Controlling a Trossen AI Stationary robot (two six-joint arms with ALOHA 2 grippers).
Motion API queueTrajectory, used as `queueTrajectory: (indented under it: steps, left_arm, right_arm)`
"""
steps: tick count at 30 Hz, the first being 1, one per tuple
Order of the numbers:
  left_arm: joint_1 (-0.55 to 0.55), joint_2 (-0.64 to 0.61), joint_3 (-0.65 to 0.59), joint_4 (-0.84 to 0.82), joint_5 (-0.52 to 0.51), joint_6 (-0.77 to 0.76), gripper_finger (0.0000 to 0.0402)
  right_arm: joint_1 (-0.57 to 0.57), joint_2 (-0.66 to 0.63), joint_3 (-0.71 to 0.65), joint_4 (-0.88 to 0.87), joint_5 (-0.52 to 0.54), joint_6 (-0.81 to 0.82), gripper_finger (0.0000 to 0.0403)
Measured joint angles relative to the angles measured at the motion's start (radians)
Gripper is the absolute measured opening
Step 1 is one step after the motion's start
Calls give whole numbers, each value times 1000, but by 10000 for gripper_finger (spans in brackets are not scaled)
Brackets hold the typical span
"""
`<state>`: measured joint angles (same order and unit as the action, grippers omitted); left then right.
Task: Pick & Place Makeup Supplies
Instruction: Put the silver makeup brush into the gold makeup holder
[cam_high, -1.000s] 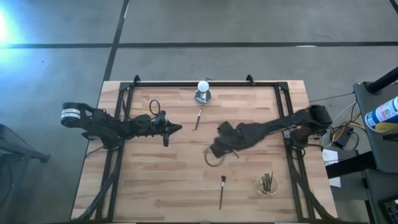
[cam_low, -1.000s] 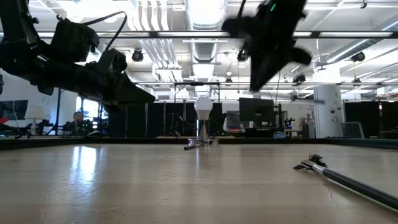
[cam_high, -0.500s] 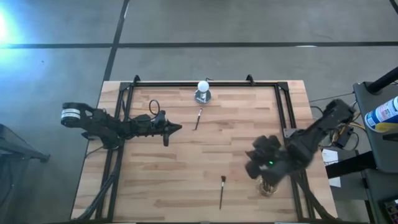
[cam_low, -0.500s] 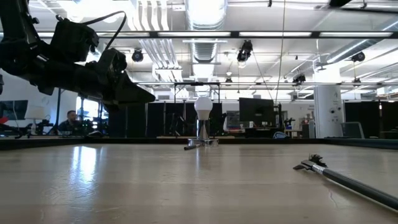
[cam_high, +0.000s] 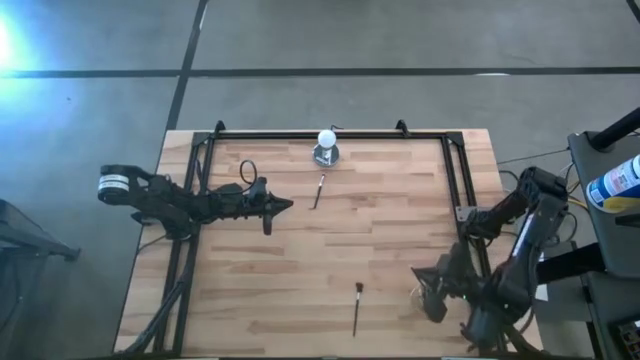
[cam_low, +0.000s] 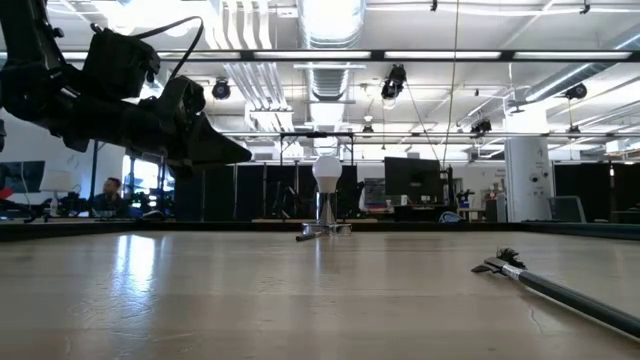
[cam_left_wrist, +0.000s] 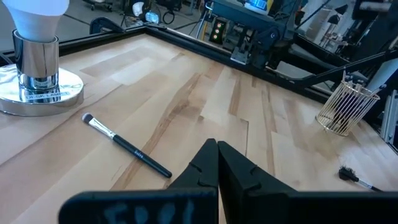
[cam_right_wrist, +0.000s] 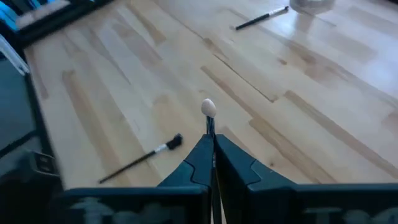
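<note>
Left arm is reaching level across the table's left half, left gripper (cam_high: 285, 206) pinched closed. Right arm is folding back at the right front corner, right gripper (cam_right_wrist: 210, 144) clamping a thin brush (cam_right_wrist: 208, 111).

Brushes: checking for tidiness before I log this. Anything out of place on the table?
Two brushes lie loose on the table, one near the white ball, one at the front edge, outside the wire holder. The right gripper holds a third brush.

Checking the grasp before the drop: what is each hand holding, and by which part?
The right hand is shut on a makeup brush, gripping its thin handle, with the pale bristle tip sticking out past the fingers. The left hand is shut and holds nothing.
</note>
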<state>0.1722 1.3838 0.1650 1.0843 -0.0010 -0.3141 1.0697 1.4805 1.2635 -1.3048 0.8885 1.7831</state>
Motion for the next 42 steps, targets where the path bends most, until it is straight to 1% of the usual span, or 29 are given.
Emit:
queueTrajectory:
  steps: [8, 12, 17, 23, 26, 29, 32, 34, 37, 39, 42]
  left_arm:
    - [0, 0, 0, 0, 0, 0, 0]
    - [0, 0, 3, 0, 0, 0, 0]
    - [0, 0, 3, -4, 0, -21, 0]
    - [-1, 0, 5, -38, -5, -91, 15]
    - [-1, 0, 27, -96, -22, -100, 30]
    - [-4, 1, 84, -215, -29, -106, 47]
    - [-24, 15, 172, -360, -69, -106, 63]
    - [-39, 38, 235, -456, -133, -99, 74]
    - [-52, 84, 313, -573, -218, -120, 90]
    - [-59, 122, 352, -603, -260, -151, 100]
    - [-69, 195, 400, -614, -285, -177, 111]
  right_arm:
    - [99, 98, -75, 2, -11, 185, 8]
    - [120, 120, -89, 8, -66, 211, 8]
    - [122, 123, -91, 13, -180, 202, 12]
    - [122, 93, -77, 21, -305, 185, 48]
    - [117, 73, -55, 18, -314, 145, 71]
    - [100, 38, -39, 13, -311, 95, 86]
    - [61, -1, -38, 14, -250, -4, 75]
    - [24, -24, -46, 36, -188, -131, 54]
    - [-52, -62, -72, 100, -138, -337, 17]
    - [-109, -87, -101, 154, -127, -449, 11]
    - [-195, -125, -165, 264, -126, -607, 9]
